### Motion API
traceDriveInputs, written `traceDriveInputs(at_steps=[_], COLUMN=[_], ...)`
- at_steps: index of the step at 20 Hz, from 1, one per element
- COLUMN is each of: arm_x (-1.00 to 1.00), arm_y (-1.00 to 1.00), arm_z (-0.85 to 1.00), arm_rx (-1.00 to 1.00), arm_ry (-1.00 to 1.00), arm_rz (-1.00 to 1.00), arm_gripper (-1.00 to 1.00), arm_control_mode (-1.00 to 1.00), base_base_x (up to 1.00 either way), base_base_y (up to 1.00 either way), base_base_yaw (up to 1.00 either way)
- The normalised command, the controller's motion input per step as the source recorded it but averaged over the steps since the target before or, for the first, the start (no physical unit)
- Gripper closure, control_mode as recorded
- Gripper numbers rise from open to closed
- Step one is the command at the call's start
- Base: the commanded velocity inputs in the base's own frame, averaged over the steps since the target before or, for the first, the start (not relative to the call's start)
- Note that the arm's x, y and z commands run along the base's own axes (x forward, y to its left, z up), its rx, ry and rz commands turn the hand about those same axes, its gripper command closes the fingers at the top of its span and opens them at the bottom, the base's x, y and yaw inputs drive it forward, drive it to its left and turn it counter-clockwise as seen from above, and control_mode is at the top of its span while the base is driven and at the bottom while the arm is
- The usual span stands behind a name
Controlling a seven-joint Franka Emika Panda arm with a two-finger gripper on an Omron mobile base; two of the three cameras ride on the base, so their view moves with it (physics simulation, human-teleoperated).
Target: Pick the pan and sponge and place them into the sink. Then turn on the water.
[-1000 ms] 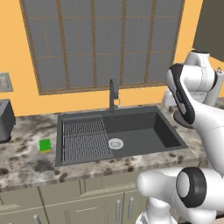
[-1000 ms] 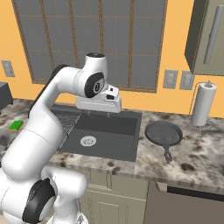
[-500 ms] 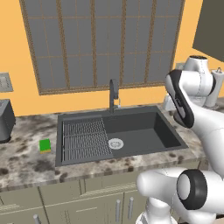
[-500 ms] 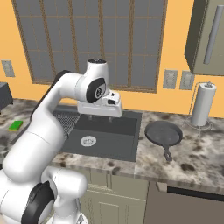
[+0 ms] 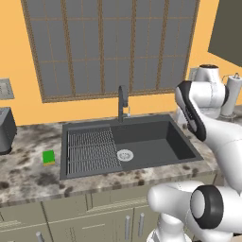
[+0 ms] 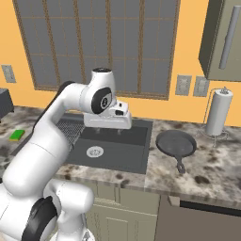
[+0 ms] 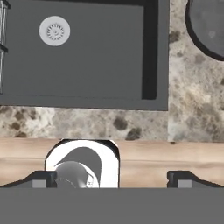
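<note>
The dark round pan (image 6: pixel 175 142) lies on the counter just right of the sink (image 6: pixel 123 154), its handle pointing toward the front edge. In the hand view its rim (image 7: pixel 209 27) shows at the top right. The green sponge (image 5: pixel 48 157) sits on the counter left of the sink (image 5: pixel 158 141), and it appears at the far left in the right base view (image 6: pixel 17 135). My gripper (image 6: pixel 109 130) hangs open and empty above the counter's front edge, its tips (image 7: pixel 111 181) wide apart. The faucet (image 5: pixel 122 103) stands behind the basin with no water in view.
A ribbed rack (image 5: pixel 92 151) covers the basin's left half, with the silvery drain (image 7: pixel 54 31) beside it. A paper towel roll (image 6: pixel 219 113) stands at the back right. A dark toaster (image 5: pixel 4 130) sits at the far left. The wooden counter front (image 7: pixel 166 157) runs below.
The arm has come lower and a little forward. The gripper stays open. Pan and sponge have not moved.
</note>
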Motion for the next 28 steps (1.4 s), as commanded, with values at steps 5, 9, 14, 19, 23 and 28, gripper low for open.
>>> traceDriveInputs(at_steps=[5,9,14,19,23,28], arm_x=[0.01,0.01,0.00,0.04,0.07,0.13], arm_y=[-0.04,-0.11,-0.13,-0.13,-0.11,-0.07], arm_z=[-0.14,-0.07,-0.04,-0.10,-0.20,-0.26], arm_rx=[-0.03,0.00,0.01,0.01,0.01,0.02], arm_ry=[0.04,0.08,0.03,0.01,0.00,-0.01], arm_rz=[0.00,0.00,0.00,0.01,0.01,0.00], arm_gripper=[-1.00,-1.00,-1.00,-1.00,-1.00,-1.00], arm_control_mode=[-1.00,-1.00,-1.00,-1.00,-1.00,-1.00], base_base_x=[0.00,0.00,0.00,0.00,0.00,0.00], base_base_y=[0.00,0.00,0.00,0.00,0.00,0.00], base_base_yaw=[0.00,0.00,0.00,0.00,0.00,0.00])
